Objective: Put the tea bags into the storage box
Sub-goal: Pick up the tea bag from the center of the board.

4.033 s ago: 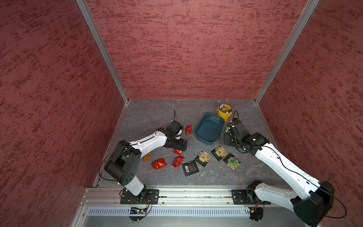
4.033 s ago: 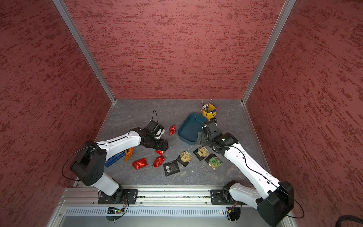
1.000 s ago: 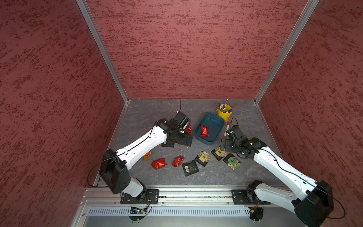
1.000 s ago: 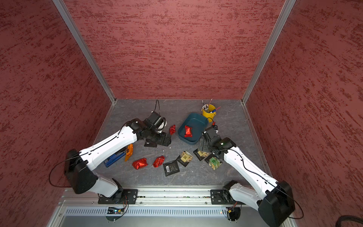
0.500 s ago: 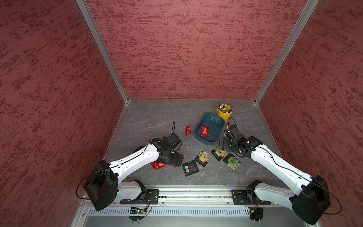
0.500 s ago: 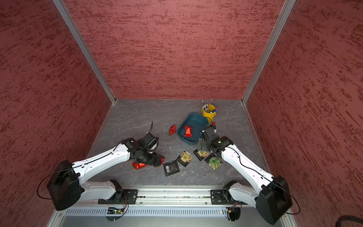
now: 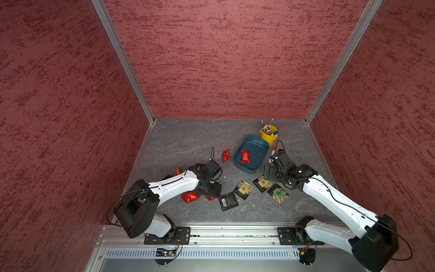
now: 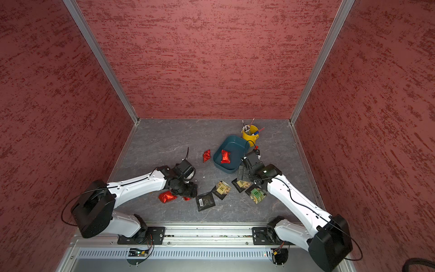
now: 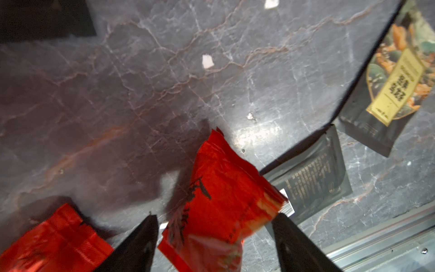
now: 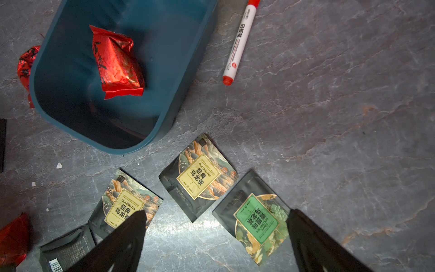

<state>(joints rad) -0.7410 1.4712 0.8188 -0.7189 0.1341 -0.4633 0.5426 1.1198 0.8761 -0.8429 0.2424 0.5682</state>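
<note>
Red foil sits between the fingers of your left gripper (image 9: 214,219). The jaws stand well apart on either side of one crinkly red packet (image 9: 219,188), and a sliver of table shows beside one finger (image 9: 146,235), so nothing looks clamped. That packet's long axis slants diagonally across the gripper, with a crimped end pointing away from the wrist. One of its corners overlaps the barcode sachet (image 9: 313,179). A second red packet (image 7: 190,196) lies just beside the gripper on the grey marbled table (image 7: 188,141), and an orange packet (image 7: 177,171) peeks out behind your left arm. Your right gripper (image 10: 216,215) hangs fully spread and holds nothing, above the green-label sachet (image 10: 256,216), the middle yellow-label sachet (image 10: 197,176) and the outer yellow-label sachet (image 10: 127,207). With the barcode one, these flat squares form a row across the table on the near side of the storage box (image 7: 257,150), each turned cornerwise. In both top views the box's long axis slants from near-left to far-right. Inside it, toward the left wall, lies the boxed red packet (image 7: 245,156), its length running roughly front to back. A stray red packet (image 7: 226,155) lies just outside that wall, lined up much the same. The marker pen (image 10: 240,40) lies along the box's right wall, and the yellow cup (image 7: 269,135) stands just beyond the far end.
</note>
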